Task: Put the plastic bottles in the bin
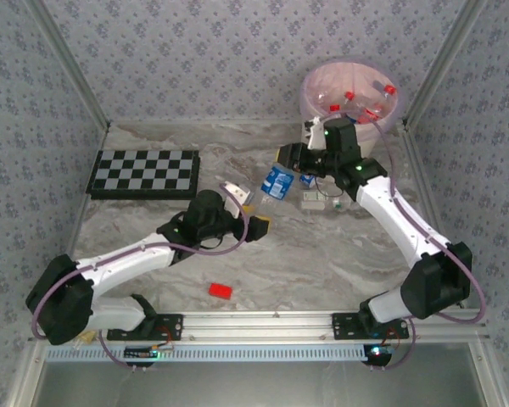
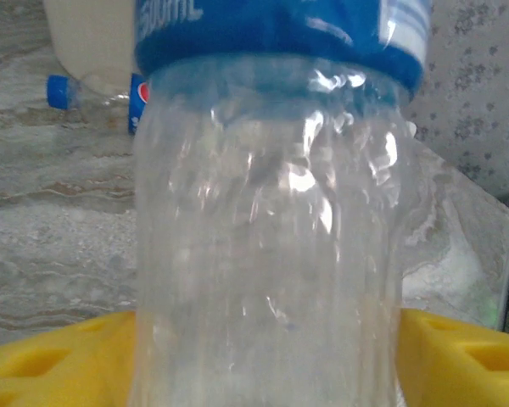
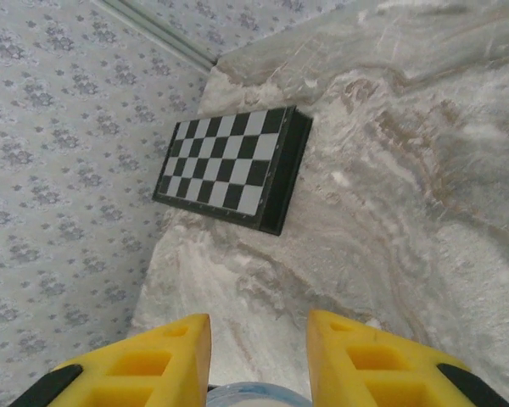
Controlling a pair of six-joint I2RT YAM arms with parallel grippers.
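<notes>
A clear plastic bottle (image 1: 277,181) with a blue label hangs over the middle of the table between both arms. In the left wrist view its crumpled body (image 2: 267,254) stands between my left gripper's (image 2: 267,356) yellow fingers (image 2: 51,360), which are spread just off its sides. My right gripper (image 1: 287,158) is shut on the same bottle, whose pale end (image 3: 253,397) shows deep between its fingers (image 3: 382,356). The cream bin (image 1: 354,95) stands at the far right and holds several red-capped bottles (image 1: 349,96). Another blue-capped bottle (image 2: 85,91) lies by the bin's foot (image 2: 93,42).
A folded chessboard (image 1: 144,172) lies at the far left of the marble table (image 1: 322,263), also seen from the right wrist as chessboard (image 3: 233,170). A small flat red block (image 1: 220,290) sits near the front edge. More bottles (image 1: 312,190) lie in front of the bin.
</notes>
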